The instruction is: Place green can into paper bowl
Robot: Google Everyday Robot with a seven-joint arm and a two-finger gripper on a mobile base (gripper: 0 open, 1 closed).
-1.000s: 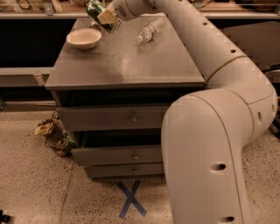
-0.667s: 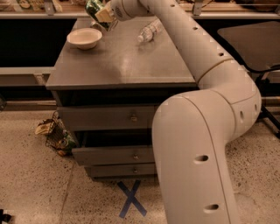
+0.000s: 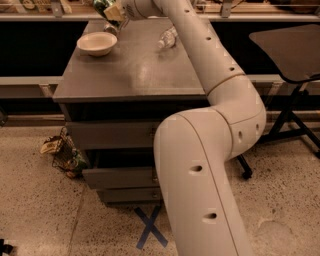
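Observation:
The paper bowl [image 3: 97, 43] is off-white and stands upright on the back left of the grey cabinet top [image 3: 135, 75]. My gripper [image 3: 113, 13] is at the top edge of the view, just above and behind the bowl's far right rim. It is shut on the green can [image 3: 102, 6], which is tilted and held in the air, partly cut off by the frame's top edge. The can is not touching the bowl. My white arm reaches over the cabinet from the lower right.
A clear plastic bottle [image 3: 167, 37] lies on the cabinet's back right. A dark chair [image 3: 285, 45] stands at the right. A wire basket with litter [image 3: 62, 152] sits on the floor at the left. A blue tape cross [image 3: 150, 227] marks the floor in front.
My gripper with the green can has stayed high near the bowl's far side, shifting slightly to the left toward the bowl. The arm has swung further across the view.

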